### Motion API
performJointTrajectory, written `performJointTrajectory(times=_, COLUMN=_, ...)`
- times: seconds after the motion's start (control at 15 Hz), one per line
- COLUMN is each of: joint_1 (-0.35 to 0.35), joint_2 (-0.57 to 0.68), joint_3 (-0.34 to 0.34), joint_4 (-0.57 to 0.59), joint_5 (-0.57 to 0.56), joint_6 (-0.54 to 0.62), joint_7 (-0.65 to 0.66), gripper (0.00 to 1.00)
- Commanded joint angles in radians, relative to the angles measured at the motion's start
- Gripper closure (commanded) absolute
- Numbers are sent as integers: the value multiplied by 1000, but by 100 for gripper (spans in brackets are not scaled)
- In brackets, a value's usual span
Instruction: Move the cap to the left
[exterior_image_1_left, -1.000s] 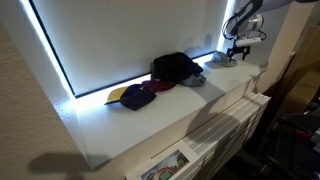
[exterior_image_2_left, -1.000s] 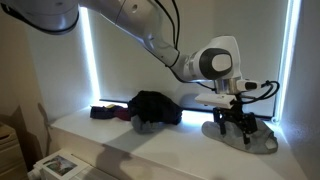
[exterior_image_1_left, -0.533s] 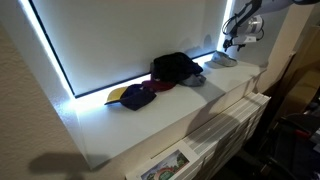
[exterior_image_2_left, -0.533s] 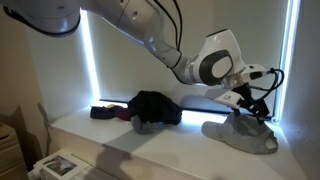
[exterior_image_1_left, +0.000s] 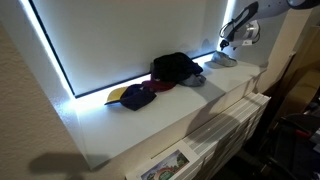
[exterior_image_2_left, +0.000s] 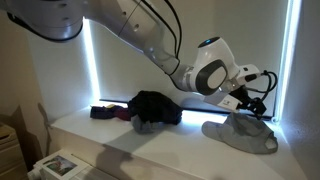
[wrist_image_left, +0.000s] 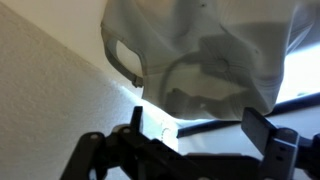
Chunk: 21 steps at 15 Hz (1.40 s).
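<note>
The pale grey-white cap (exterior_image_2_left: 240, 134) lies flat on the white ledge (exterior_image_2_left: 110, 140) at its far end; it also shows in an exterior view (exterior_image_1_left: 220, 60) and fills the top of the wrist view (wrist_image_left: 200, 50). My gripper (exterior_image_2_left: 254, 100) hangs above the cap, apart from it, with its jaws open and empty; the wrist view shows both fingers (wrist_image_left: 200, 135) spread with nothing between them. In an exterior view the gripper (exterior_image_1_left: 238, 40) is above the cap by the wall.
A large black cap bundle (exterior_image_2_left: 155, 107) and a small grey piece (exterior_image_1_left: 193, 80) lie mid-ledge. A dark navy blue cap with a yellow brim (exterior_image_1_left: 133, 96) lies further along. Lit strips frame the wall panel behind. Cabinet fronts and a magazine (exterior_image_1_left: 165, 165) are below.
The gripper has lifted off the cap and tilted away, rising above it. The cap stays lying on the ledge.
</note>
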Motion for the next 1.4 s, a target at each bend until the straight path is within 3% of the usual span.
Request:
performJointTrajectory(times=0.0, joint_1=-85, joint_2=-10, joint_3=118, joint_4=41, joint_5=-96, joint_6=-93, joint_7=-157, gripper=0)
performJointTrajectory(times=0.47, joint_1=-177, joint_2=6, joint_3=224, joint_4=117, joint_5=-229, joint_6=-280, joint_7=-460, gripper=0)
performJointTrajectory(times=0.53, joint_1=-137, joint_2=0, joint_3=179, joint_4=80, joint_5=-195, joint_6=-220, joint_7=-374, gripper=0)
performJointTrajectory(times=0.73, joint_1=-159, joint_2=0, joint_3=199, joint_4=95, joint_5=-204, joint_6=-248, joint_7=-437, gripper=0)
performJointTrajectory(times=1.2, joint_1=-34, joint_2=46, joint_3=131, joint_4=137, joint_5=-242, joint_6=-229, joint_7=-339, gripper=0)
performJointTrajectory(times=1.33, joint_1=-46, joint_2=18, joint_3=153, joint_4=100, joint_5=-220, joint_6=-238, joint_7=-361, gripper=0)
